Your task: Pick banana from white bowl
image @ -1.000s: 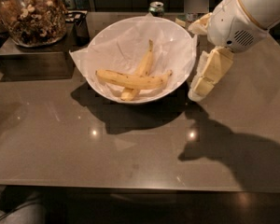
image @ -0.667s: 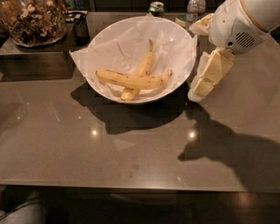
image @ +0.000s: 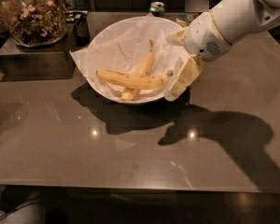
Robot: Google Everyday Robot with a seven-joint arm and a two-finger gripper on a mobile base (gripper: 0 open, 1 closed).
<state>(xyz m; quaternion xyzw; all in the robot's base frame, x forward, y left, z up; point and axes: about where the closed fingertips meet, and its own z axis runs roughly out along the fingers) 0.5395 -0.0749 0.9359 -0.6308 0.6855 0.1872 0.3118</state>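
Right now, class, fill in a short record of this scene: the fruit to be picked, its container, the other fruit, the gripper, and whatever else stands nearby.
target: banana, speckled, lying across the bowl, not lifted
container: white bowl, paper-lined, on the table
other fruit: slimmer banana, crossing the target
gripper: gripper at the bowl's right rim, by the banana's right end; contact unclear
nearby: glass jar at back left; can behind the bowl
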